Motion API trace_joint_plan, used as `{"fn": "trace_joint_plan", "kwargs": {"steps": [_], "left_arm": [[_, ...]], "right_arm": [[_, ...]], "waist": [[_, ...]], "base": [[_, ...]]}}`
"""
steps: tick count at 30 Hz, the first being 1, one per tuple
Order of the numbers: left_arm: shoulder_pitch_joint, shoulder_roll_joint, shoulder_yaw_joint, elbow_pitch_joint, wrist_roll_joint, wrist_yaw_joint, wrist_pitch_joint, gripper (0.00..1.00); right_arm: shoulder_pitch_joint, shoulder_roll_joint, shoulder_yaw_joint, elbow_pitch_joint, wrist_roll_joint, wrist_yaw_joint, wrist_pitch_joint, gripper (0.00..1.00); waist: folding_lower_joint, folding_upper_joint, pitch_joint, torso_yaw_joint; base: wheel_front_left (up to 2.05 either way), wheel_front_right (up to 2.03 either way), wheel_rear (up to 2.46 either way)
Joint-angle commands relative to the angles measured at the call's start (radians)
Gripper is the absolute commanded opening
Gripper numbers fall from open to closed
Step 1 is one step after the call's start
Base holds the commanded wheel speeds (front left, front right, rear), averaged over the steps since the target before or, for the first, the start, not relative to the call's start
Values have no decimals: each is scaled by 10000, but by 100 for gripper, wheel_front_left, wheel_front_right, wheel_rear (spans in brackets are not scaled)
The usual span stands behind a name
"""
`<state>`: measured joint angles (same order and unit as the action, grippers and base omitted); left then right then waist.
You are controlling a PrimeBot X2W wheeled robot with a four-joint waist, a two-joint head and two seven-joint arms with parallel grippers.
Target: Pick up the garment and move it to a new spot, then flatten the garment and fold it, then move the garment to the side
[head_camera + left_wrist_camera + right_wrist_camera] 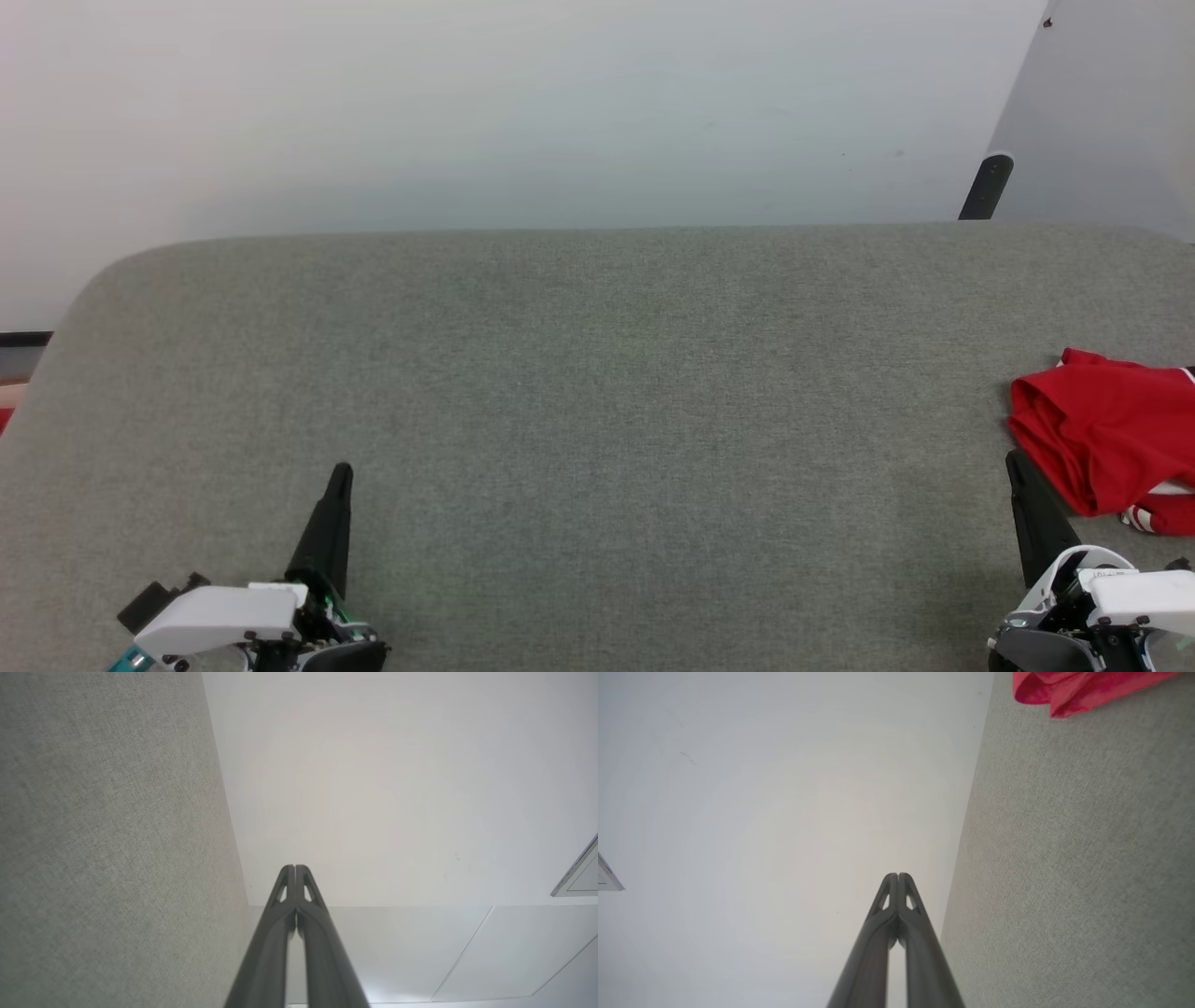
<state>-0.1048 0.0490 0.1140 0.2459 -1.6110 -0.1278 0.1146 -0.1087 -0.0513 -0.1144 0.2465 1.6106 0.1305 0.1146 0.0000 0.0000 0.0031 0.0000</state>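
The red garment (1106, 439) is lying in a crumpled heap at the far right of the grey cloth-covered table (597, 373), running out past the right edge of the head view. A strip of red-and-white striped trim is showing along its near side, and a sliver of white is peeking out at its far side. No numerals are showing among the folds.

The right gripper (1014, 461) is hovering low at the table's near right, its two dark fingers pressed together with nothing between them. The tip is pointing away from the robot, just beside the garment's near-left edge but apart from it. In the right wrist view the red cloth is sitting off to the upper right, well clear of the fingertips.

The left gripper (342, 472) is hanging over the near left of the table, well apart from the garment. Its fingers are likewise closed tight on nothing.

A plain pale wall (560, 112) is rising behind the table.
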Motion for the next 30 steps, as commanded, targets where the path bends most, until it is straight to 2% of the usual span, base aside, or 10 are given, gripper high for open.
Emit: {"fn": "trace_joint_plan", "kwargs": {"steps": [1, 30], "left_arm": [[-103, -1, 16, 6, -38, -63, 22, 0], [-103, -1, 15, 5, -38, -63, 21, 0]], "right_arm": [[-26, 31, 9, 0, 45, 4, -2, 0], [-25, 31, 10, 0, 46, 4, -3, 0]], "waist": [[0, 0, 0, 0], [0, 0, 0, 0]], "base": [[0, 0, 0], [0, 0, 0]]}}
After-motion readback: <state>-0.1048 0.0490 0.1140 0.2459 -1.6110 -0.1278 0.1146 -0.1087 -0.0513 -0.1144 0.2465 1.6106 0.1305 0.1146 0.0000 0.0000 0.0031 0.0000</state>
